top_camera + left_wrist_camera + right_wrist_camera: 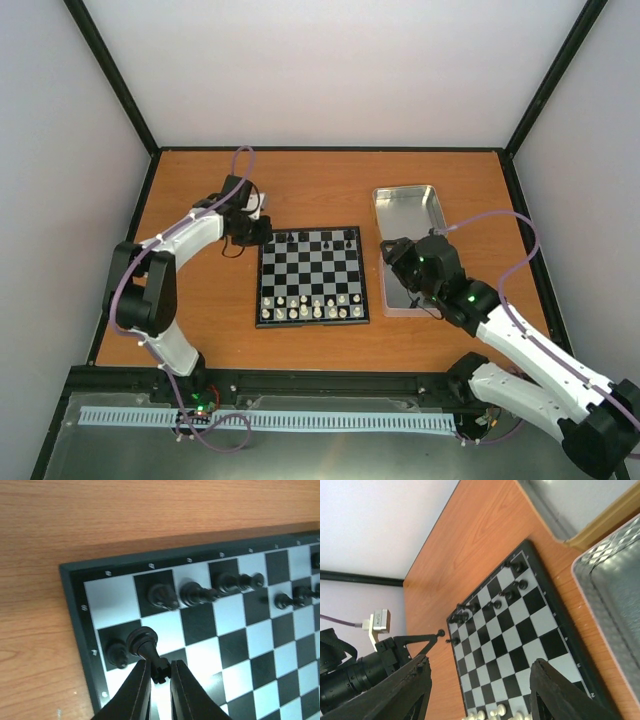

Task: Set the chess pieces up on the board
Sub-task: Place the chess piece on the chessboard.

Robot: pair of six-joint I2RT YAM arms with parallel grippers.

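Several black chess pieces (196,593) already stand on the board (115,564) just ahead of the left gripper (159,676), which is clamped on another black piece (143,641), with more apparently left to place, while the right gripper (480,670) hangs apart and empty over the tin (405,200).

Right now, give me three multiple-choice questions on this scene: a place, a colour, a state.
1. The rectangular silver metal tin lies which side of the black-and-silver checked chessboard? A left B right C on it
2. The small plastic chess piece in the left pincer is: A white B red C black
3. The right pincer is: A open, empty B shut C gripping a piece
B: tin sits right of the board. C: the gripped piece is black. A: fingers apart, nothing between.
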